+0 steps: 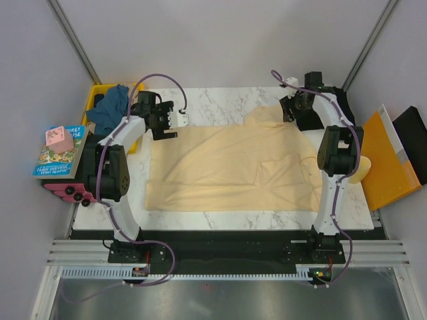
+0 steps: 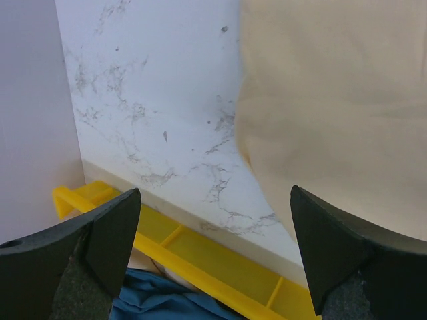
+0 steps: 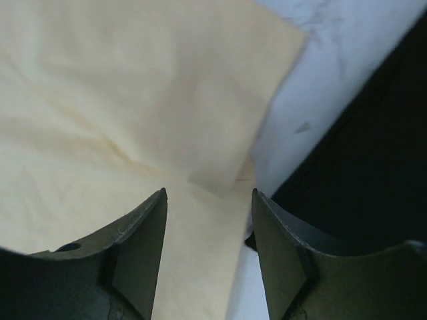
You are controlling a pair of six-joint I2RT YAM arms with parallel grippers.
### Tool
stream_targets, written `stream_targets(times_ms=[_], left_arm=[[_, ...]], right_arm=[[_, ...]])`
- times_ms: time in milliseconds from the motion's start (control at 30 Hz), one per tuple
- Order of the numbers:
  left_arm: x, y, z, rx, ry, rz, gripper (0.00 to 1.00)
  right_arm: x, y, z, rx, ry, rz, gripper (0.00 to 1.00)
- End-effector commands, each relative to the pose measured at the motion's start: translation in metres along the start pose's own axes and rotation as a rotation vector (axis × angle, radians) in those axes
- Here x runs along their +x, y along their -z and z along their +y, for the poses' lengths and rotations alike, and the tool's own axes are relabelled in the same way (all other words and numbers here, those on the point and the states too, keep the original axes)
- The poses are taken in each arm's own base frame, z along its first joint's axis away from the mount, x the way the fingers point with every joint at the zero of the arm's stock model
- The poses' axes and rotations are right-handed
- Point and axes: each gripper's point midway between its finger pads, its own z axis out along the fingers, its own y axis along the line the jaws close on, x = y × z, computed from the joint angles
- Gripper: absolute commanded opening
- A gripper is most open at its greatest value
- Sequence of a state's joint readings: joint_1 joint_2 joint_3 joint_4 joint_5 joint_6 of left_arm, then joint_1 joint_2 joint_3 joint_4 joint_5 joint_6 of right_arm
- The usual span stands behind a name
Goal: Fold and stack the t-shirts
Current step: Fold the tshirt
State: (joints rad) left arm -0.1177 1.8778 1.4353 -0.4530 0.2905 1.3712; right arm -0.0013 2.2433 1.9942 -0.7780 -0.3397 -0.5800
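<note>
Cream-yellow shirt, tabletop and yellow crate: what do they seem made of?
Cream-yellow t-shirt: soft matte cloth, probably a cotton knit, since it lies in creases. Tabletop: smooth white with grey veins, marble or a marble-look laminate. Yellow crate: rigid moulded plastic, slightly glossy, with a ribbed rim.

The left arm (image 1: 110, 170) and right arm (image 1: 335, 160) share white links and bulky black joint housings. Purple cables (image 1: 162, 75) loop along both (arcing highest toward 12 o'clock). Black base plates (image 1: 130, 252) sit at 6 o'clock. The left claw (image 2: 213, 250) and right claw (image 3: 208, 250) have dark wedge-shaped fingers (image 2: 87, 257).
</note>
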Motion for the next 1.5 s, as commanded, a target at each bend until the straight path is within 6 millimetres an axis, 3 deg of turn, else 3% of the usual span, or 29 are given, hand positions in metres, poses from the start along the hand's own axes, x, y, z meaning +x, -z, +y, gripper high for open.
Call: stream_targets(times_ms=[0, 133, 367, 667, 700, 800, 833, 1033, 1200, 1300, 1467], left_arm=[[-0.002, 0.005, 0.028, -0.081, -0.003, 0.006, 1.0], [0.002, -0.006, -0.003, -0.006, -0.126, 0.029, 1.0], [-0.008, -0.016, -0.058, 0.111, -0.279, 0.034, 1.0], [-0.021, -0.004, -0.066, 0.115, -0.329, 0.053, 1.0], [-0.019, -0.003, -0.067, 0.121, -0.331, 0.063, 1.0], [-0.018, -0.004, -0.069, 0.131, -0.342, 0.078, 1.0], [-0.018, -0.004, -0.069, 0.133, -0.343, 0.08, 1.0], [-0.019, -0.007, -0.073, 0.149, -0.348, 0.08, 1.0], [-0.005, -0.02, -0.082, 0.181, -0.344, 0.124, 1.0], [0.001, -0.023, -0.063, 0.13, -0.296, 0.128, 0.99], [-0.001, -0.03, -0.01, 0.019, -0.167, 0.122, 1.0]], right_arm=[[-0.02, -0.01, -0.03, 0.03, -0.17, -0.103, 0.61], [-0.015, -0.034, -0.027, -0.024, -0.225, -0.116, 0.61], [-0.017, -0.071, -0.022, -0.113, -0.289, -0.158, 0.62], [-0.027, -0.081, -0.058, -0.084, -0.417, -0.267, 0.59], [-0.028, -0.08, -0.062, -0.089, -0.422, -0.281, 0.57], [-0.029, -0.079, -0.054, -0.152, -0.44, -0.299, 0.31], [-0.027, -0.079, -0.052, -0.167, -0.446, -0.3, 0.18], [-0.039, -0.069, -0.033, -0.278, -0.448, -0.337, 0.04], [-0.063, -0.05, -0.032, -0.257, -0.353, -0.386, 0.01], [-0.078, -0.037, -0.027, -0.206, -0.266, -0.398, 0.0], [-0.095, -0.015, -0.021, -0.108, -0.089, -0.403, 0.0]])
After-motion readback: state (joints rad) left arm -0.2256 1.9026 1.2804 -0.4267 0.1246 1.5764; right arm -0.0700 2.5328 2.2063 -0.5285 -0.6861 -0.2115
